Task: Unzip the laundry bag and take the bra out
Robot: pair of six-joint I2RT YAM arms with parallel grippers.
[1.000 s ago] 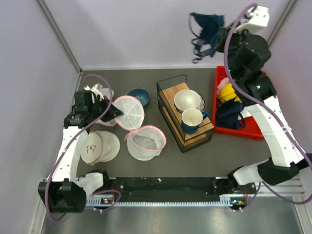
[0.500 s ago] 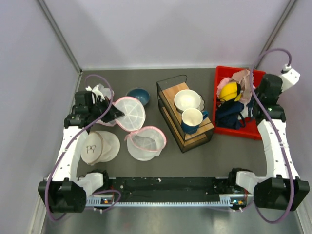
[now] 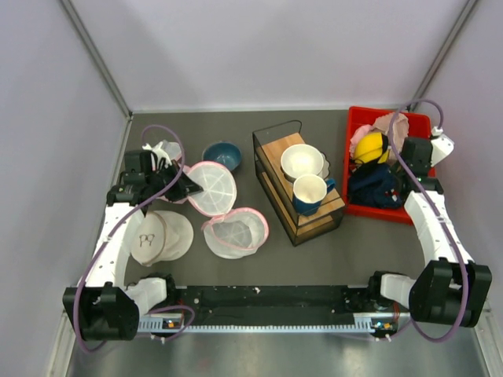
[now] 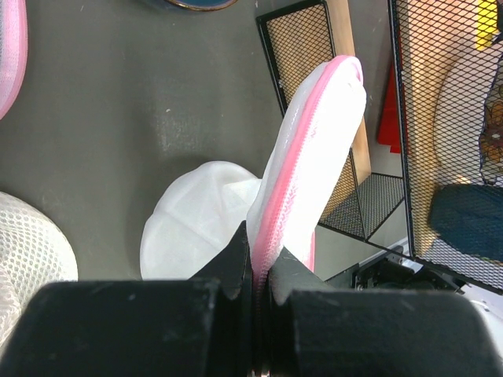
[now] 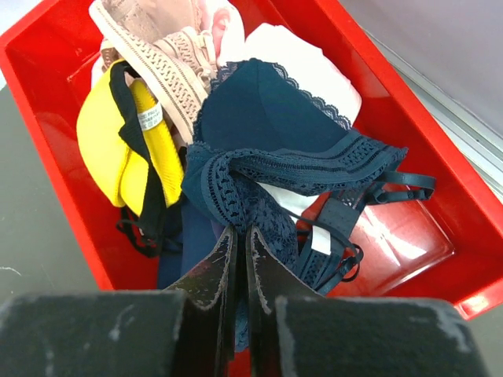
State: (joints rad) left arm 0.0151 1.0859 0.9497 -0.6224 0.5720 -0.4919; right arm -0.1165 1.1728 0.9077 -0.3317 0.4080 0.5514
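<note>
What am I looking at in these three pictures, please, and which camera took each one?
These are two robot arms at a table's near edge, each ending in a two-finger gripper. The top view is from overhead; the other two are from wrist cameras. The left gripper pinches the pink zipper trim of a white mesh laundry bag, holding it on edge. The right gripper hangs over a navy lace bra in a red plastic bin; I cannot tell whether it grips it. A bright yellow bra with dark trim lies there too. On the dark table sit a second pink-trimmed mesh bag, a flat white round bag, a blue bowl and a black wire rack with cups.
</note>
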